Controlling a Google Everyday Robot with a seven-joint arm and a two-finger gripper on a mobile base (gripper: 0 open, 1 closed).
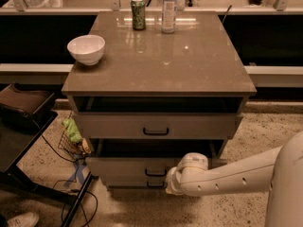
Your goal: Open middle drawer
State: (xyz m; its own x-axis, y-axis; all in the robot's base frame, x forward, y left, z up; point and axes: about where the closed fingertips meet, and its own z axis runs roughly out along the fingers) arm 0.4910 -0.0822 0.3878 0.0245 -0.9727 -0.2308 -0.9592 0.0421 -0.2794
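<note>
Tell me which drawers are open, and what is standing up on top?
top drawer: pulled partly open
middle drawer: pulled partly open
lowest drawer: shut
bowl: upright
can: upright
bottle: upright
gripper: at the middle drawer's front

Speckled floor [267, 122], dark side table [19, 148]
</note>
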